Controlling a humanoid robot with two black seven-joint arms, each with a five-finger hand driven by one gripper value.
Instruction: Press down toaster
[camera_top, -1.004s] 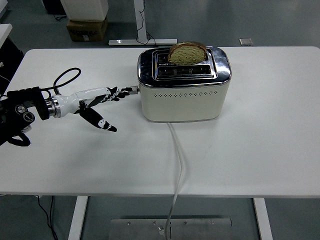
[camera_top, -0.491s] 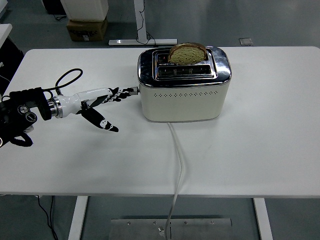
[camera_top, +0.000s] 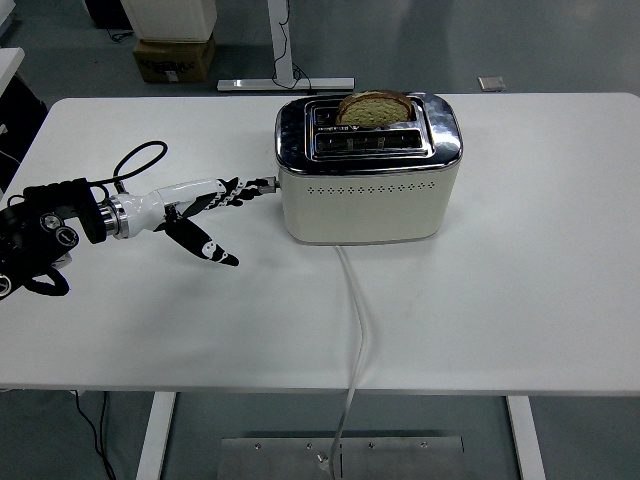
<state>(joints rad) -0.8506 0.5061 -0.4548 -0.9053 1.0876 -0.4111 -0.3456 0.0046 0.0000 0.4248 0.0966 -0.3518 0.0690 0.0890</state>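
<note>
Contact observed: left hand, fingers extended and holding nothing, touched toaster lever near table's far edge; press should go straight down; bread slice stood partly raised.

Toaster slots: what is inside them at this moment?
The toaster holds one bread slice in its rear slot, upper part sticking out; the lower part is hidden inside. The front slot looks empty, though its depth is dark. The left robot hand reaches the toaster's left end.

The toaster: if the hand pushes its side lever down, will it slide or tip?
The toaster looks wide and low, so tipping seems unlikely. On the smooth white table it might slide slightly. The left hand pushes mainly downward, which probably steadies it.
</note>
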